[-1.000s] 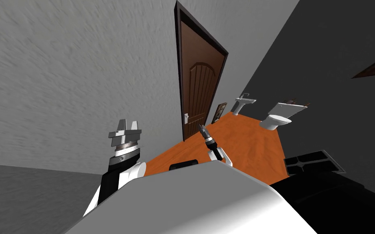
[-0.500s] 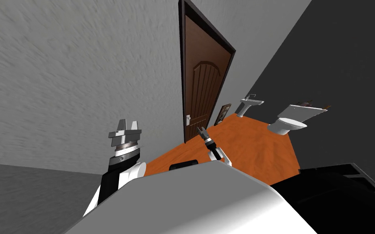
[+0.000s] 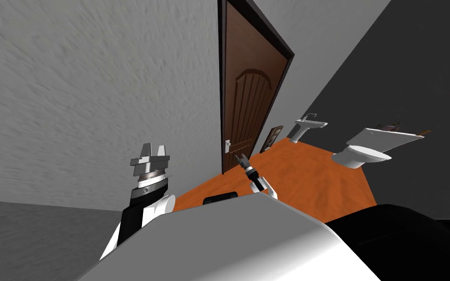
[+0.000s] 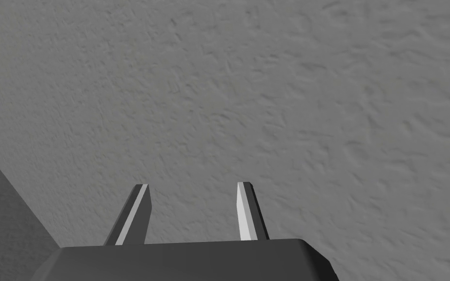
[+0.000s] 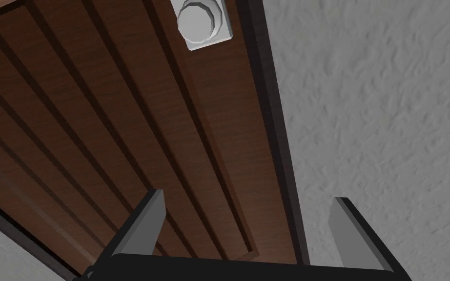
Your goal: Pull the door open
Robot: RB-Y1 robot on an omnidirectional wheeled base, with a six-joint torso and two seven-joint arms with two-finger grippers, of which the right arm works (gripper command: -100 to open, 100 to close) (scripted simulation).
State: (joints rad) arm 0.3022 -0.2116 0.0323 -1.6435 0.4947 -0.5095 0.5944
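A brown panelled door [image 3: 248, 92] in a dark frame stands shut in the grey wall ahead. Its pale handle plate [image 3: 227, 146] sits low at the left edge. In the right wrist view the door [image 5: 97, 122] fills the left and middle, with the round grey knob [image 5: 203, 19] on its plate beyond the fingers. My right gripper [image 3: 241, 159] [image 5: 248, 214] is open, a short way off the door, aimed near the frame edge, with the knob further along the door. My left gripper [image 3: 152, 152] [image 4: 192, 212] is raised at my left, fingers apart and holding nothing.
An orange floor [image 3: 307, 180] runs past the door to a white toilet [image 3: 360, 155] and a pedestal sink [image 3: 309, 124]. A framed picture [image 3: 271, 138] leans on the wall beyond the door. A dark wall closes the right side; a grey wall the left.
The whole head view has shifted: the door, sink and toilet have slid right and grown, so I have turned or moved closer. My left arm holds the same pose; the right has shifted a little.
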